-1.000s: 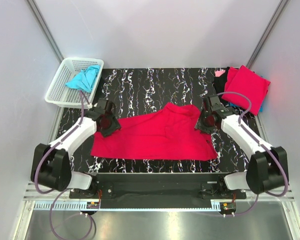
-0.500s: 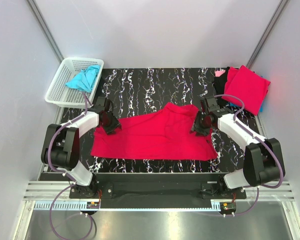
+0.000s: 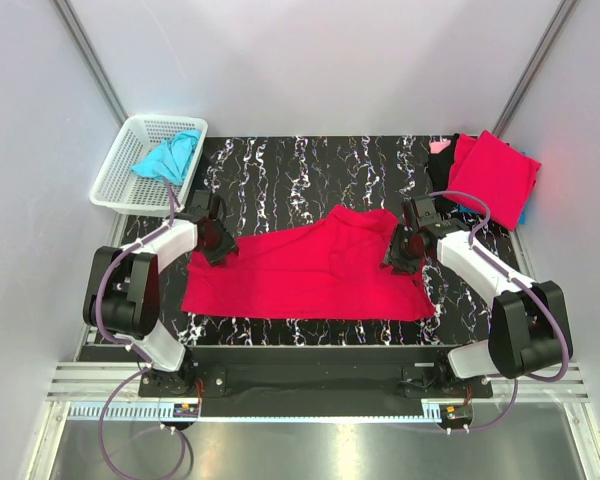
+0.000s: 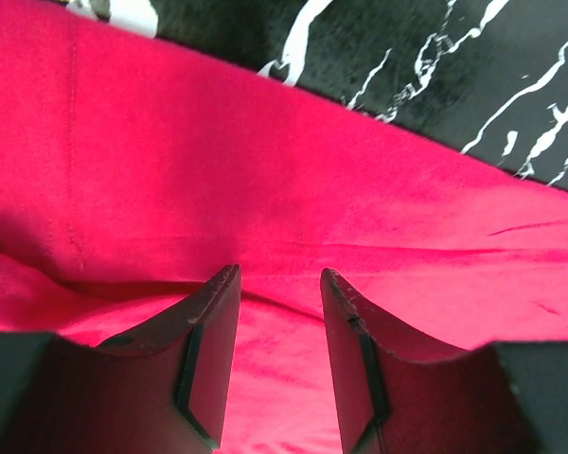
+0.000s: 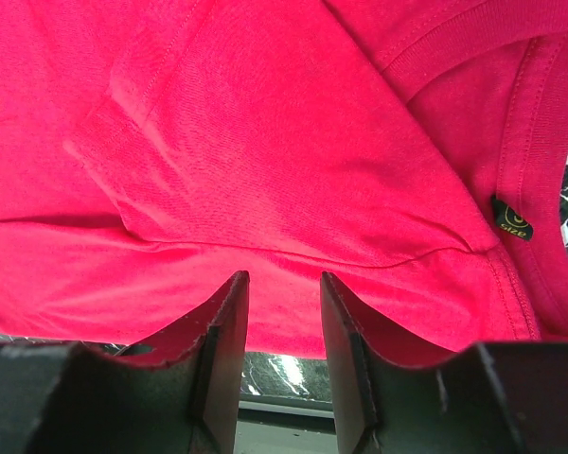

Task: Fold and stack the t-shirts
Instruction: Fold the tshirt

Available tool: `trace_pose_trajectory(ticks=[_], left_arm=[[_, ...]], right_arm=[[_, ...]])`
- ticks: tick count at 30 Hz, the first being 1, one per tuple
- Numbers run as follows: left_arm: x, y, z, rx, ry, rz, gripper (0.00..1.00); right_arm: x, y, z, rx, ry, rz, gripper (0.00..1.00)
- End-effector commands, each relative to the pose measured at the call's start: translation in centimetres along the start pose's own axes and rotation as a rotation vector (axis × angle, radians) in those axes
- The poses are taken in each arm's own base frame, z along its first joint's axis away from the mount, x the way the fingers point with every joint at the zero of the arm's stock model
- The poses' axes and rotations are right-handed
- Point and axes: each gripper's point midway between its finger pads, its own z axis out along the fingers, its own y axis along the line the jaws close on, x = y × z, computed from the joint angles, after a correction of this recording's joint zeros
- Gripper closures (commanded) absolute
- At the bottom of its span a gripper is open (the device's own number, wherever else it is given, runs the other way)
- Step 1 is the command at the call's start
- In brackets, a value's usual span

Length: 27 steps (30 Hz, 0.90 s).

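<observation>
A crimson red cotton t-shirt (image 3: 310, 265) lies folded lengthwise across the black, white-veined marble tabletop (image 3: 310, 165), between the two arms, so both can work it at once. The left gripper (image 4: 279, 272) hovers low over its left edge and the right gripper (image 5: 284, 277) over the collar end, each with jaws partly spread and nothing clamped, apparently lined up to pinch the cloth for a fold. A folded crimson t-shirt (image 3: 495, 172) waits at the far right corner as the stack.
</observation>
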Motion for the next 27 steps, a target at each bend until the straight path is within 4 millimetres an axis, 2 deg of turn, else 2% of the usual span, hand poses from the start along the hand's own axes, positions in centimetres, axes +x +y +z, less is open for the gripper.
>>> trace_pose_trajectory(ticks=[1, 13, 23, 27], left_arm=[[-0.9, -0.2, -0.5, -0.004, -0.023, 0.012, 0.55], [0.0, 0.7, 0.3, -0.059, 0.03, 0.01, 0.54], [-2.6, 4.0, -0.8, -0.244, -0.124, -0.014, 0.55], [-3.1, 4.2, -0.9, -0.262, -0.145, -0.009, 0.59]], right_arm=[[-0.1, 0.7, -0.1, -0.033, -0.006, -0.01, 0.57], [0.6, 0.1, 0.6, -0.013, 0.019, -0.004, 0.57], [0.8, 0.0, 1.3, -0.007, 0.045, -0.011, 0.57], [1.0, -0.1, 1.5, -0.005, 0.056, -0.011, 0.58]])
